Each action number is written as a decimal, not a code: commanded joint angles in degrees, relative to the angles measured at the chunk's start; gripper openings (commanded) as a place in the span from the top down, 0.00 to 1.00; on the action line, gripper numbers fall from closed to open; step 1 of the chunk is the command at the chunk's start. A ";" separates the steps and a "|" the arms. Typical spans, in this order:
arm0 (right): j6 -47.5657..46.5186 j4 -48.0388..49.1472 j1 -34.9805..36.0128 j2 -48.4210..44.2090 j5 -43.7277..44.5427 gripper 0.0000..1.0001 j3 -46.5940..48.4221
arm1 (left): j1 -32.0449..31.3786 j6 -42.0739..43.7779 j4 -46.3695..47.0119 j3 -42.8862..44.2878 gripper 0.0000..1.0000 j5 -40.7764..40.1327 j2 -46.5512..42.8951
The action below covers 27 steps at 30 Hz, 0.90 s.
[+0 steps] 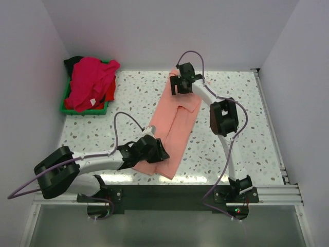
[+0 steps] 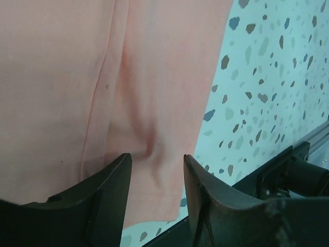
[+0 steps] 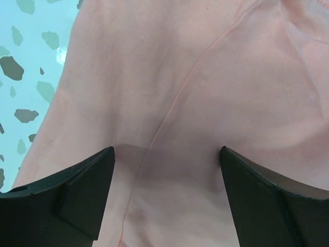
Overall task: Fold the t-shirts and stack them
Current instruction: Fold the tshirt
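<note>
A salmon-pink t-shirt [image 1: 177, 123] lies folded lengthwise into a long strip in the middle of the table. My left gripper [image 1: 158, 149] is over its near end, jaws open, with a ridge of the cloth [image 2: 154, 92] between the fingers. My right gripper [image 1: 181, 85] is over the shirt's far end, jaws wide open above the cloth [image 3: 169, 92]. A magenta-pink t-shirt [image 1: 92, 82] lies heaped on red [image 1: 110, 91] and black [image 1: 73, 62] ones at the far left.
A green tray [image 1: 66, 105] under the heap sits at the table's far left corner. White walls close the back and sides. A metal rail [image 1: 267, 188] runs along the near edge, also showing in the left wrist view [image 2: 293, 170].
</note>
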 commanded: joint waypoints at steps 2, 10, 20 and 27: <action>1.07 -1.51 -0.38 -11.36 2.33 0.12 -2.60 | 0.07 12.66 -14.30 9.82 0.51 -10.30 -2.38; 7.22 -0.29 0.59 -22.00 5.14 0.14 -18.15 | -0.28 24.01 -22.40 16.33 0.68 -14.01 4.56; 9.60 3.76 0.94 -20.79 2.25 0.17 -27.13 | -3.97 25.07 -22.22 15.10 0.74 -11.20 9.48; 7.41 1.74 0.59 -12.54 2.43 0.17 -19.50 | -7.40 22.88 -21.88 14.75 0.69 -10.14 11.42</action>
